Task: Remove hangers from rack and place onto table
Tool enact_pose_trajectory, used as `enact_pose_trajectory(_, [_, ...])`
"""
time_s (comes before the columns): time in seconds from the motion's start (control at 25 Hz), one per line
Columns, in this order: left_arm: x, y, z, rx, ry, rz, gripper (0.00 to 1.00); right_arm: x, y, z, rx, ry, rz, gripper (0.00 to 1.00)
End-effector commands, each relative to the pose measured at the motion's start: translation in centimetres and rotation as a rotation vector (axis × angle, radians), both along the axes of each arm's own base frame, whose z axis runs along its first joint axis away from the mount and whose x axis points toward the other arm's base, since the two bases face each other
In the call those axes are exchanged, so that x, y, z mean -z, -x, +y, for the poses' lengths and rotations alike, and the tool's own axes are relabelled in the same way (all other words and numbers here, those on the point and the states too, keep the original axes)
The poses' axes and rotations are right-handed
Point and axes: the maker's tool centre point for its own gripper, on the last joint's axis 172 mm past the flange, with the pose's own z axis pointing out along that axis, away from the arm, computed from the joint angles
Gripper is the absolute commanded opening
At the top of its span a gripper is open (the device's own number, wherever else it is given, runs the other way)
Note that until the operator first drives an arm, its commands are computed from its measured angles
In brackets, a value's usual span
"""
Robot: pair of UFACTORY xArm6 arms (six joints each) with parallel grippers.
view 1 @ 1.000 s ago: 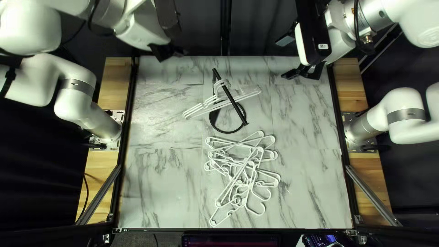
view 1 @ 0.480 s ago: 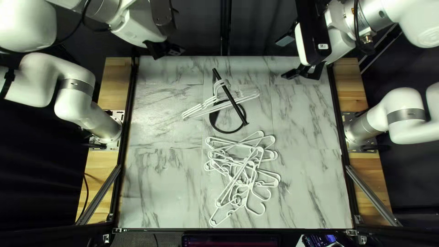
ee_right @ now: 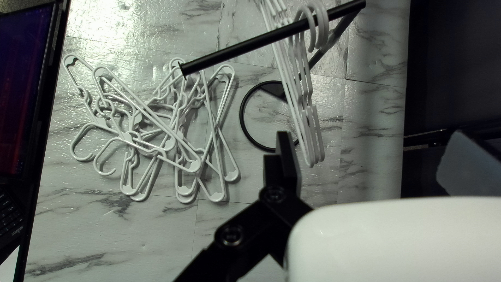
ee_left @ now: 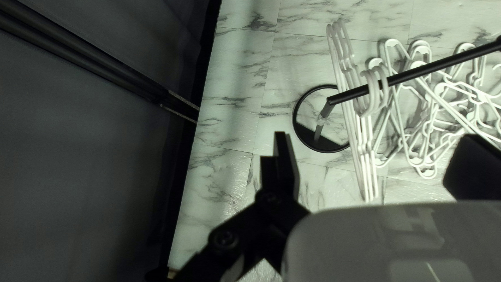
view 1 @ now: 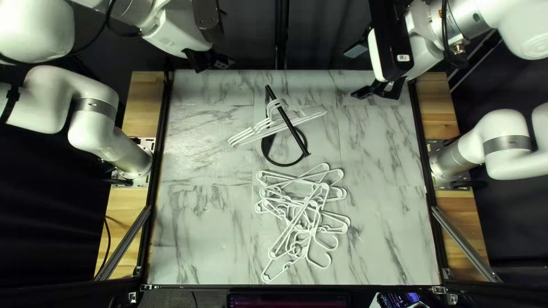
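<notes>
Hangers (ee_right: pixel 301 99), a tight white bunch, dangle by their hooks from the rack's black rail (view 1: pixel 288 121), and both arms are empty! Left gripper (ee_left: pixel 374 137) sits out past the far edge of the tabletop (view 1: pixel 200 228), jaws wide on nothing; right gripper (ee_right: pixel 372 133) waits toward the far right corner of the top left view, jaws spread just as wide, nothing between them. So the job looks well along, with a pile of loose hangers (view 1: pixel 311 230) on the tabletop near the rail's free end, but here comes the tricky bit. Those hooks crowd together, so a careless grab could catch two at once, or nudge a neighbour along the rail. Pull before the hook clears the bar and it drags the rack; the base ring (view 1: pixel 284 165) looks slim, so the whole thing could skid or tip. Slide one off the free end instead, and the little end cap might snag it, with that tangle waiting right there to hook the newcomer or spill further. And watch the traffic: two arms, one rack between them, and if both dive in together they could knock each other. One hanger, a clean lift, one arm at a time looks safest!
</notes>
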Motion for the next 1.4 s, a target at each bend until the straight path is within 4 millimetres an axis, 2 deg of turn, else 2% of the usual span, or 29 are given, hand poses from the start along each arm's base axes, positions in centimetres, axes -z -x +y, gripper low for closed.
enact_pose_trajectory(0.04, [0.0, 0.0, 0.0, 0.000, 0.000, 0.000, 1.00, 0.0, 0.0, 0.0, 0.000, 0.000, 0.000, 1.00])
enact_pose_trajectory(0.64, [0.0, 0.0, 0.0, 0.000, 0.000, 0.000, 1.00, 0.0, 0.3, 0.1, -0.007, 0.004, 0.000, 1.00])
enact_pose_trajectory(0.68, [0.0, 0.0, 0.0, 0.000, 0.000, 0.000, 1.00, 0.9, 0.2, 0.1, -0.018, 0.003, 0.008, 1.00])
enact_pose_trajectory(0.8, [0.0, 0.0, 0.0, 0.000, 0.000, 0.000, 1.00, 6.0, -0.3, 0.8, -0.083, -0.011, 0.063, 1.00])
enact_pose_trajectory(0.92, [0.0, 0.0, 0.0, 0.000, 0.000, 0.000, 1.00, 10.1, -0.3, 1.6, -0.130, -0.031, 0.087, 1.00])
enact_pose_trajectory(1.12, [0.0, 0.0, 0.0, 0.000, 0.000, 0.000, 1.00, 16.2, -0.2, 1.7, -0.220, -0.063, 0.159, 1.00])
enact_pose_trajectory(1.32, [0.0, 0.0, 0.0, 0.000, 0.000, 0.000, 1.00, 18.9, 0.0, 1.5, -0.250, -0.071, 0.255, 1.00])
enact_pose_trajectory(1.4, [0.0, 0.0, 0.0, 0.000, 0.000, 0.000, 1.00, 19.1, 0.4, 0.8, -0.193, -0.059, 0.274, 1.00])
